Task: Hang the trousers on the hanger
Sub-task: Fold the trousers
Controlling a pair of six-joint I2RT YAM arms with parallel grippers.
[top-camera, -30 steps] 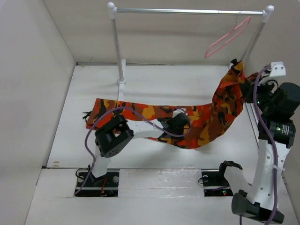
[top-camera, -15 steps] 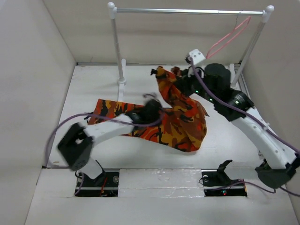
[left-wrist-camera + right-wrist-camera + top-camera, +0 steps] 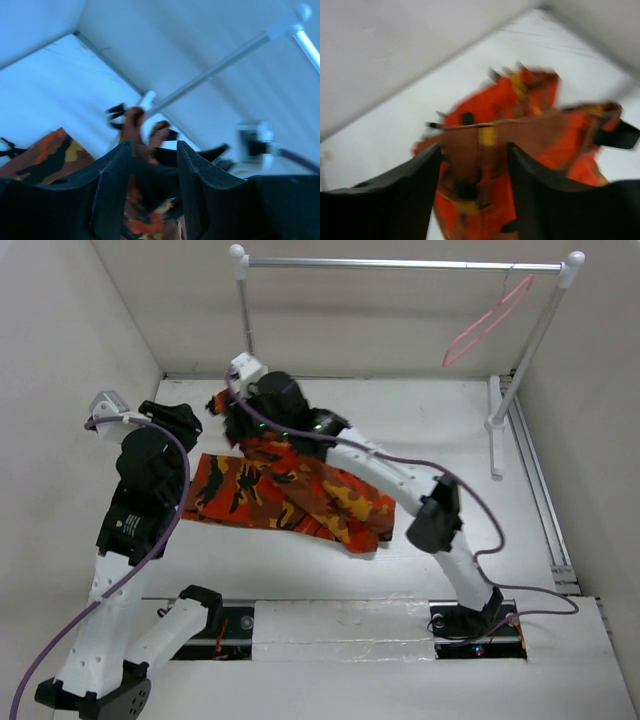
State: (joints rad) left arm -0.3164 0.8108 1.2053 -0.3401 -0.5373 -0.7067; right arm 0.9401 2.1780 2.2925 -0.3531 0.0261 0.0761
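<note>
The camouflage trousers (image 3: pixel 300 490) lie folded over themselves on the left half of the table. One end is bunched up at the far left under my right gripper (image 3: pixel 225 410). In the right wrist view that gripper (image 3: pixel 475 147) is open, and the orange cloth (image 3: pixel 490 110) shows between and beyond its fingers. My left gripper (image 3: pixel 190 420) is raised just left of the bunched end. Its jaws (image 3: pixel 152 145) stand apart, with trousers cloth (image 3: pixel 50 152) in view past them. The pink hanger (image 3: pixel 490 320) hangs on the rail at the far right, away from both grippers.
The rack's silver rail (image 3: pixel 400 263) spans the back on two white posts, with feet at the far left (image 3: pixel 258 390) and far right (image 3: pixel 495 423). White walls close in the table on the left, back and right. My right arm stretches diagonally across the table's middle.
My right arm swept from the right side to the far left, carrying the trousers' end and folding them over, and its jaws opened. My left arm lifted off the cloth, swung left, and its jaws parted.
</note>
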